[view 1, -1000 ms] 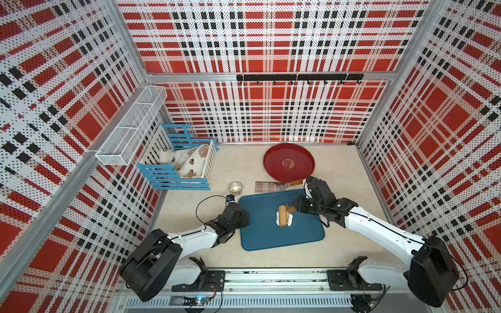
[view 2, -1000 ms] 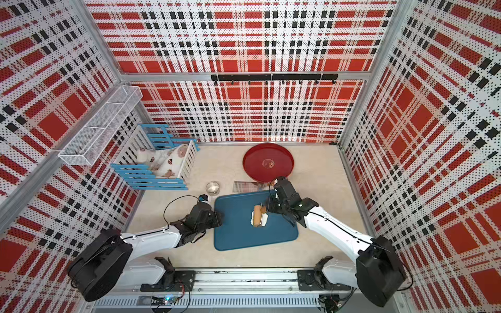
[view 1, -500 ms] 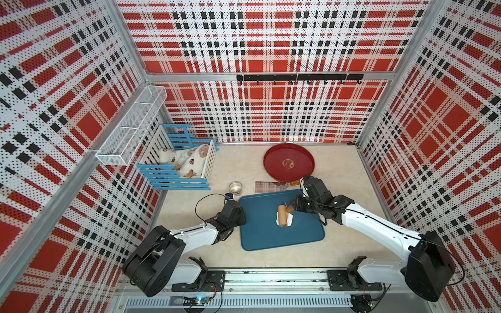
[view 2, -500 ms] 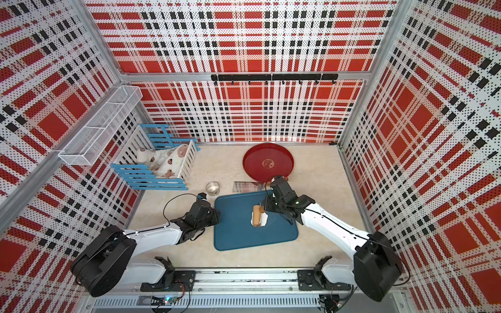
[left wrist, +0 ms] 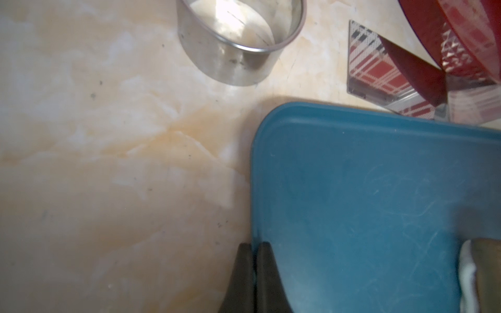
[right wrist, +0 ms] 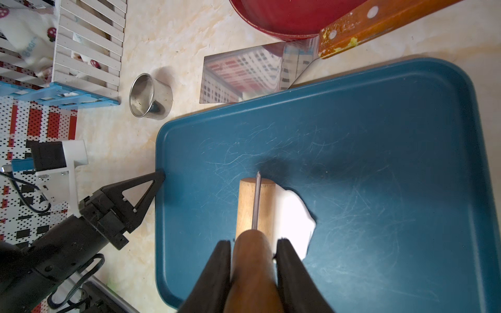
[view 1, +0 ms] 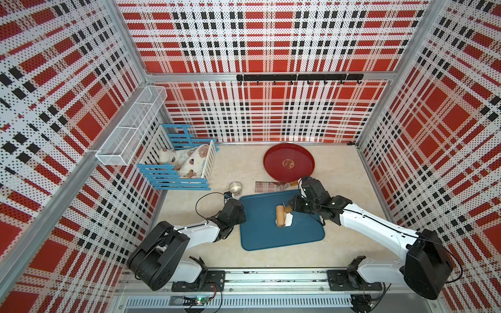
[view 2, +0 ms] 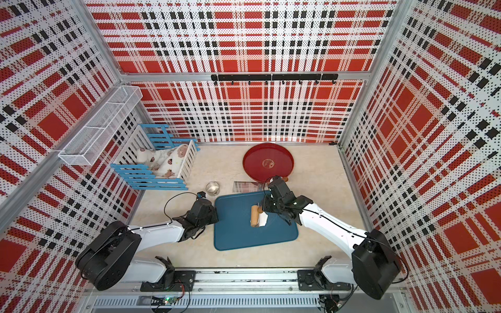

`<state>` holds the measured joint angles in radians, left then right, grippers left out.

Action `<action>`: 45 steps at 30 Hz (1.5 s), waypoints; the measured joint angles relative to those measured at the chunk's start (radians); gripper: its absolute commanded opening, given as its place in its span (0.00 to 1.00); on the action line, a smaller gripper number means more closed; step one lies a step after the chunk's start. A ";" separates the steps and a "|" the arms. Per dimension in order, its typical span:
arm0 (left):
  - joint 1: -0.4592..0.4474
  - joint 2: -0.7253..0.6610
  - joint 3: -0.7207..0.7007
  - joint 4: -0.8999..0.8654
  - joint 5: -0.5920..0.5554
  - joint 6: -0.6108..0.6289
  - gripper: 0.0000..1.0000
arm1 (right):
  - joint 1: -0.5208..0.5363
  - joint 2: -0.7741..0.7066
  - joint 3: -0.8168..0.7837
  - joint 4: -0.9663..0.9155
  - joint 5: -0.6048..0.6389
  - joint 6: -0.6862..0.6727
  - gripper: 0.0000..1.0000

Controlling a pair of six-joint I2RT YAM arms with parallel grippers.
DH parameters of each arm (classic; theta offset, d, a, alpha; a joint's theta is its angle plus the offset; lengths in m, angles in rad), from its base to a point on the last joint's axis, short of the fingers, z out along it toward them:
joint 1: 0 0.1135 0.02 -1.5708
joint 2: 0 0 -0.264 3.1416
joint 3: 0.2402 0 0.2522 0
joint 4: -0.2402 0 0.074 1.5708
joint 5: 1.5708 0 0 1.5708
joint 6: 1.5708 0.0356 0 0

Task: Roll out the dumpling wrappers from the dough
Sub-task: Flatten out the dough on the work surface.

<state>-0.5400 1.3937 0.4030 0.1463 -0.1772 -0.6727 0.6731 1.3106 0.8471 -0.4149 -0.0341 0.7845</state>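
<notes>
Dough (right wrist: 294, 216) lies flat and ragged-edged near the middle of the blue tray (right wrist: 379, 135), partly under the wooden roller (right wrist: 250, 206), so its white shows on both sides of the barrel. The right gripper (right wrist: 253, 242) clamps the roller's brown handle, its two black fingers snug against the wood, and a thin metal rod runs over the barrel. The left gripper (left wrist: 253, 246) is pinched tight on the tray's left rim, one finger outside over the marbled table (left wrist: 108, 162) and one inside over the blue surface. Just beyond that corner of the tray stands a small steel cup (view 1: 235, 187). A metal spatula lies between the tray's far edge and the red plate (view 1: 273, 162), and a blue-and-white toy crib (view 1: 176, 178) sits by the left wall.
</notes>
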 measured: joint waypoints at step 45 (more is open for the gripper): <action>0.102 -0.003 -0.046 0.102 0.046 0.024 0.00 | 0.050 0.117 0.072 0.064 -0.024 0.014 0.00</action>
<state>-0.4381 1.3911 0.3569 0.2481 -0.1310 -0.6483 0.7227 1.4273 0.9195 -0.3511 -0.0578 0.7982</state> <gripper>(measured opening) 0.055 0.306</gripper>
